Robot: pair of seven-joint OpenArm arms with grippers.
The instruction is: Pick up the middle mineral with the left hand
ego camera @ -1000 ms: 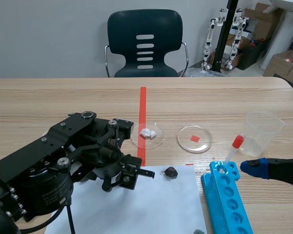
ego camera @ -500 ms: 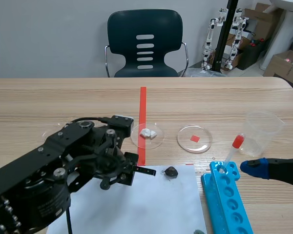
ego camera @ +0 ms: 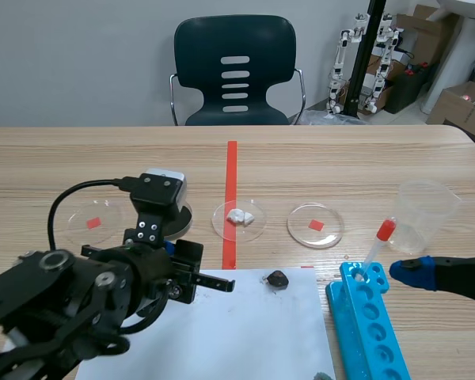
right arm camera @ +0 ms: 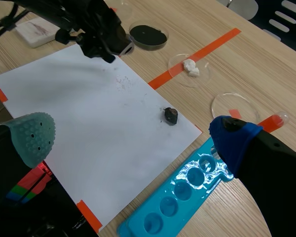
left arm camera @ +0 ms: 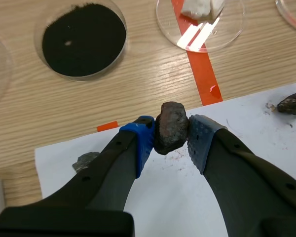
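Mineral (left arm camera: 170,127) sits clamped between the left pincer's (left arm camera: 170,136) pads over the paper's (left arm camera: 256,123) far edge; arm swung back-left in the last second, so grasp looks made, lift well under way.

Over the white paper (ego camera: 245,332) there is room to pass between the left claw (left arm camera: 171,134) and the blue rack (ego camera: 372,336), save one small dark stone (ego camera: 277,278) near its far edge.
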